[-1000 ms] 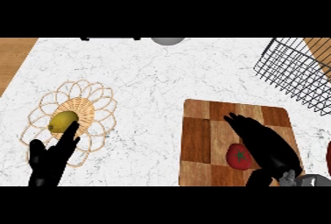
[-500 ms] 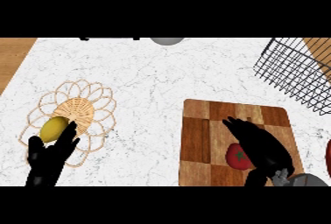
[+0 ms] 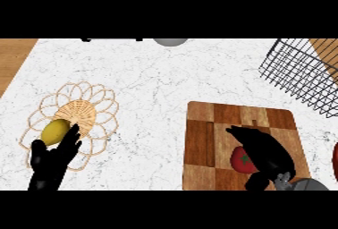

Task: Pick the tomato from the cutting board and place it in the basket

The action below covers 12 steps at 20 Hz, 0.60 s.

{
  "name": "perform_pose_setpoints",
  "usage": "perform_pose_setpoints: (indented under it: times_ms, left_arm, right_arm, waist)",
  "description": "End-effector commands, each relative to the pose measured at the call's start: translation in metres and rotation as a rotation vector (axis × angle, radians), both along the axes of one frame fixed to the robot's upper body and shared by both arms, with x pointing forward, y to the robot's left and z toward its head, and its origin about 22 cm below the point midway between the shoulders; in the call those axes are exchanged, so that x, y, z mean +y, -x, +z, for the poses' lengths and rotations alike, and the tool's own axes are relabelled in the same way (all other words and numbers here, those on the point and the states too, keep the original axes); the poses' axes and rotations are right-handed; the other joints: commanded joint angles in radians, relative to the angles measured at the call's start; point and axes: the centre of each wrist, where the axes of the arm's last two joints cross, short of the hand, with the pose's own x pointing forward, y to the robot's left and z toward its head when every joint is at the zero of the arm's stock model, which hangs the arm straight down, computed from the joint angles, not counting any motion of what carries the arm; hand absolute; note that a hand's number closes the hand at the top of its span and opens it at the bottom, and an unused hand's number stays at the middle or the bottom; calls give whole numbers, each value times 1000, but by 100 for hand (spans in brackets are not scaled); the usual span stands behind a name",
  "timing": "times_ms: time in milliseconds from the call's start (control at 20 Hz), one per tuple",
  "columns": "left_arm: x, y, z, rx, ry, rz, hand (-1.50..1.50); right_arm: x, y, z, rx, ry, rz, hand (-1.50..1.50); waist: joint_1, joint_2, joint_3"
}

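1. Robot hand on the right [image 3: 269,154] lies over the tomato [image 3: 240,160], covering its 3 o'clock side; whether it has closed on it I cannot tell
2. The tomato sits on the cutting board [image 3: 204,143], toward the board's 6 o'clock edge, so the grasp is likely the step in hand
3. Take hold round the widest part before lifting; a round, smooth fruit may roll toward 9 o'clock if nudged
4. Lift straight up off the board, then carry toward the wire basket [image 3: 297,74] at 1 o'clock, high enough to pass its near rim
5. The left robot hand [image 3: 51,159] rests open at 7 o'clock of the bench [image 3: 152,76], just beside a yellow fruit [image 3: 55,130] on a woven mat [image 3: 82,111]; leave it be
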Motion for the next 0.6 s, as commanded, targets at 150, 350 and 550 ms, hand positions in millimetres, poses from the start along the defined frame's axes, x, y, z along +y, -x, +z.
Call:
perform_pose_setpoints:
  times_ms: [150,350,550]
  left_arm:
    - [0,-1,-21,101,4,23,0]
    - [5,2,-8,90,37,14,0]
    - [12,1,-38,93,26,27,0]
  right_arm:
    - [2,6,-9,-93,80,106,150]
    - [3,-10,-17,-94,98,128,150]
    - [-2,-2,-26,-113,105,139,150]
  waist:
    - [-7,12,-17]
    - [3,12,-17]
    - [-8,15,-18]
